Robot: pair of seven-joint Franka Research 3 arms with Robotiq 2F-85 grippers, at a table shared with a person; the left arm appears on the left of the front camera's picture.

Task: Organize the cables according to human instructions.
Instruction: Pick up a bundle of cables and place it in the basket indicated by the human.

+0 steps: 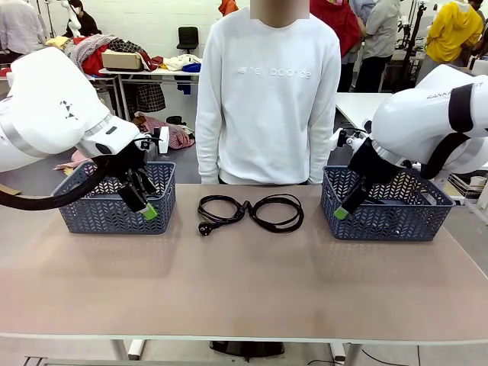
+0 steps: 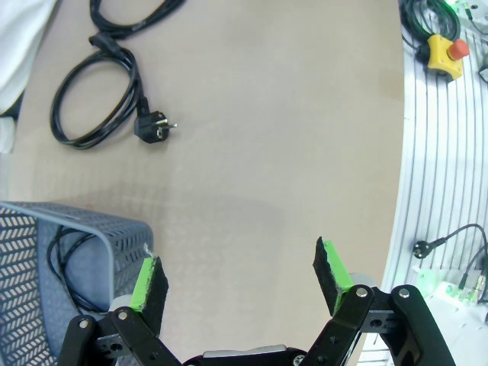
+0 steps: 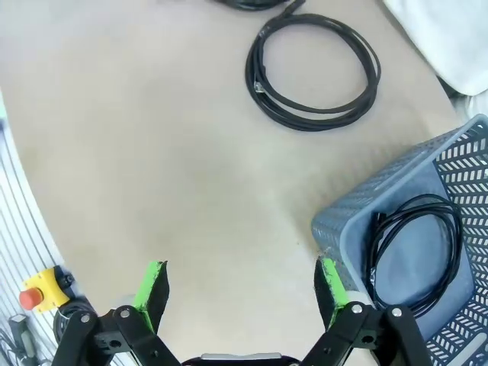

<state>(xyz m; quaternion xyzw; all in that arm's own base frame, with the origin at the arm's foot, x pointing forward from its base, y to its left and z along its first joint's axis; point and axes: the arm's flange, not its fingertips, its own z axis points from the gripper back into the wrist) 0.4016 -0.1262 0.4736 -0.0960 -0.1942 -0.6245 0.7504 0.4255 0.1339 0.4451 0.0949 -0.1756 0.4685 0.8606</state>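
Observation:
Two cables lie side by side at the table's far middle. One is a loop with a chunky plug (image 1: 219, 211) (image 2: 93, 99), the other a round coil (image 1: 279, 213) (image 3: 313, 72). My left gripper (image 1: 145, 207) (image 2: 240, 278) hangs open at the front right corner of the left basket (image 1: 91, 217) (image 2: 23, 252), which holds a thin black cable (image 2: 65, 255). My right gripper (image 1: 341, 213) (image 3: 240, 286) is open at the front left corner of the right basket (image 1: 389, 223) (image 3: 358, 221), where another coiled cable (image 3: 415, 244) lies. Neither gripper holds anything.
A person in a white sweatshirt (image 1: 267, 91) stands at the far edge behind the two cables. A yellow emergency stop button (image 2: 442, 52) (image 3: 38, 293) sits on the metal rail at my side of the table. The two cables lie between the baskets.

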